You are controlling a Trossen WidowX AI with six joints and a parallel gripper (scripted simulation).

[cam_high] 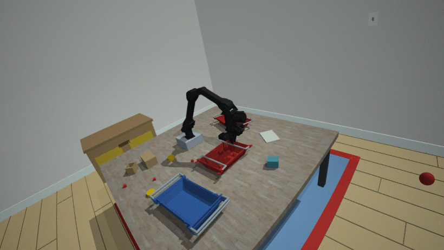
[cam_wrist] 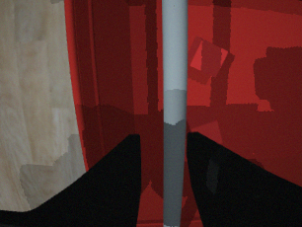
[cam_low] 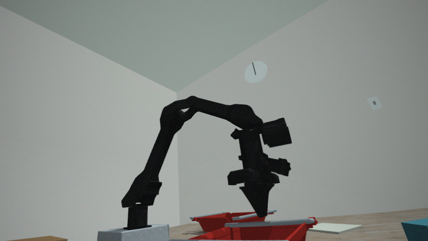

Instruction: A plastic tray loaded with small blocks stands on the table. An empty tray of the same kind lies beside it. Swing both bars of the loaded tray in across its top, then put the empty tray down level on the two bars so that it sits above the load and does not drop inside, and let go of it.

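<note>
The loaded red tray stands mid-table with small red blocks inside. Its near bar lies across its top. Its far bar is also over the tray's inside, low across the top near the far end. My gripper points down there, partly open, with the far bar loosely between its fingers and a gap on the left. A second red tray stands behind, bars outward, partly hidden by the arm; its inside is hard to see.
An empty blue tray with bars outward stands at the front. A teal block and a pale flat plate are to the right. Wooden boxes, yellow discs and small red cubes lie left.
</note>
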